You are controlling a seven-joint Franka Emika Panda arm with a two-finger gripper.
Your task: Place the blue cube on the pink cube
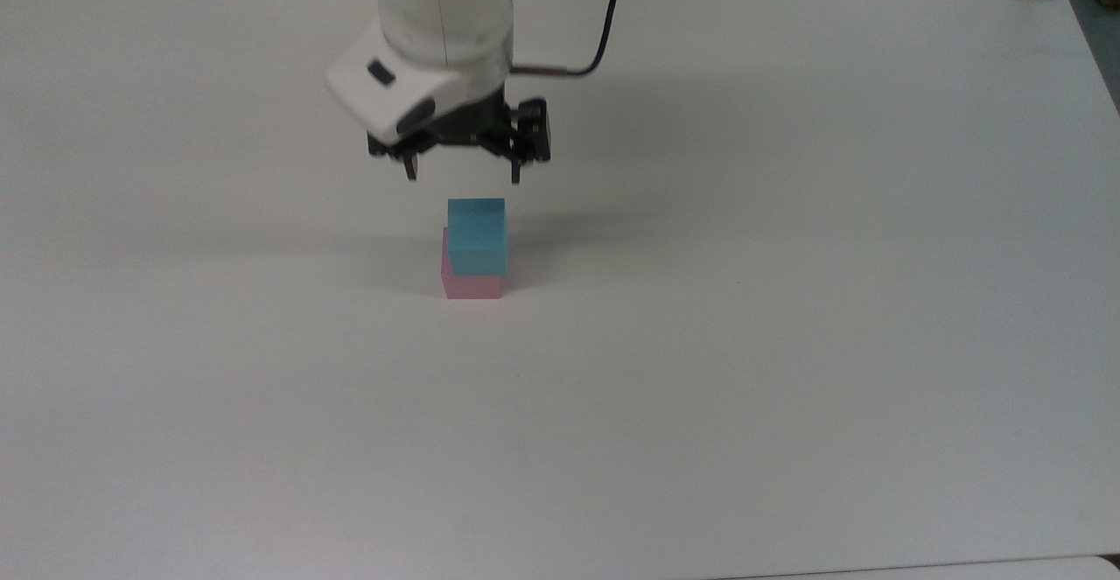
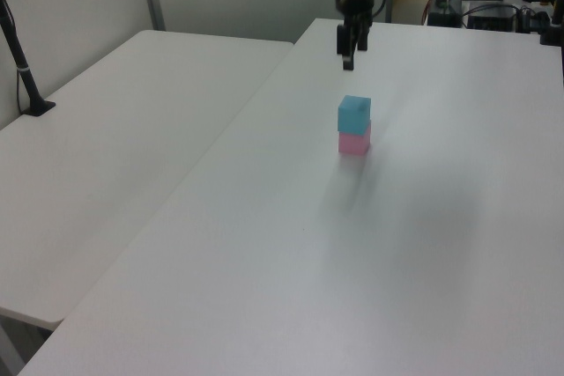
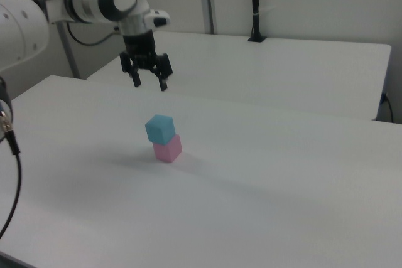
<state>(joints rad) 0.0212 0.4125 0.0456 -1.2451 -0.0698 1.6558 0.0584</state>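
Nearest the top view's lower edge, bare white table [image 1: 612, 440] is lying in front of the stack. On it the pink cube [image 1: 471, 285] is sitting flat, and the blue cube [image 1: 477, 234] is resting on top of it, touching, turned a little so its edges are not lining up exactly with the pink ones; in the right view the blue corner is overhanging slightly. Beyond and above the stack, I am holding my gripper [image 1: 461, 174] over the table with the fingers spread wide and nothing between them, well apart from both cubes. I am judging the placing as done, so the step in hand is getting clear without disturbing anything. To do that well, I am thinking I should be going straight up and away, keeping the fingers wide so neither tip is brushing the blue cube, and keeping the black cable [image 1: 604, 29] from swinging down toward the stack. The slight twist is looking stable enough that I am not planning a correcting nudge.
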